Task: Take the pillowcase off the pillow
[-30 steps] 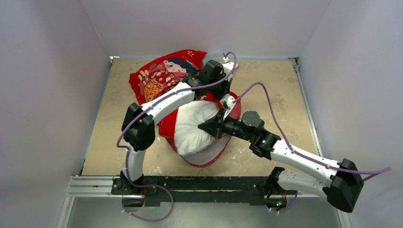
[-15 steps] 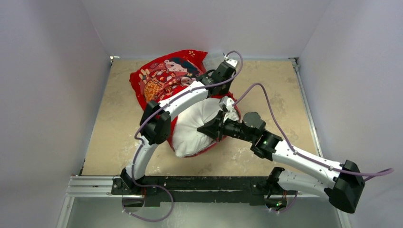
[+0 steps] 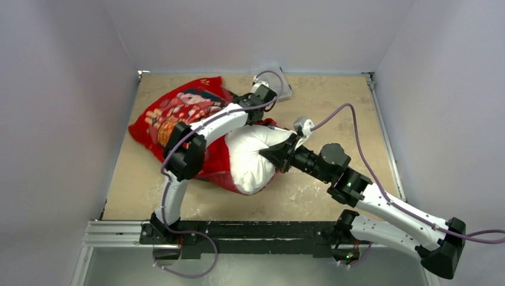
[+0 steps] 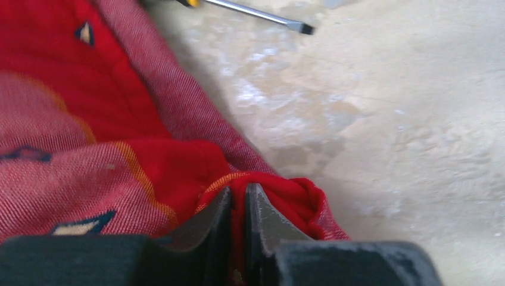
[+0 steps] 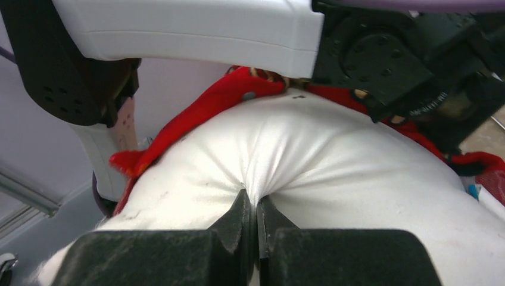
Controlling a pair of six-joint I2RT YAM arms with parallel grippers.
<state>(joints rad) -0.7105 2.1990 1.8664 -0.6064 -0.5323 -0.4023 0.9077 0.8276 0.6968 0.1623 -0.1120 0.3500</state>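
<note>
The red printed pillowcase [image 3: 172, 113] lies spread toward the back left of the table, its near part still round the white pillow [image 3: 253, 158]. My left gripper [image 3: 253, 107] is shut on a bunched red edge of the pillowcase [image 4: 280, 196] at the back middle. My right gripper [image 3: 281, 156] is shut on a pinch of the pillow's white cloth [image 5: 333, 167], its right end sticking out of the cover. In the right wrist view a red strip of pillowcase [image 5: 196, 110] runs over the pillow's far side under the left arm.
A screwdriver [image 4: 262, 15] lies on the beige tabletop [image 3: 333, 107] just beyond the left gripper. White walls close in the table on the left, back and right. The left arm [image 3: 196, 134] crosses over the pillowcase.
The left gripper has pulled the pillowcase to the left, spreading it out flatter. The right gripper has held the pillow in about the same place.
</note>
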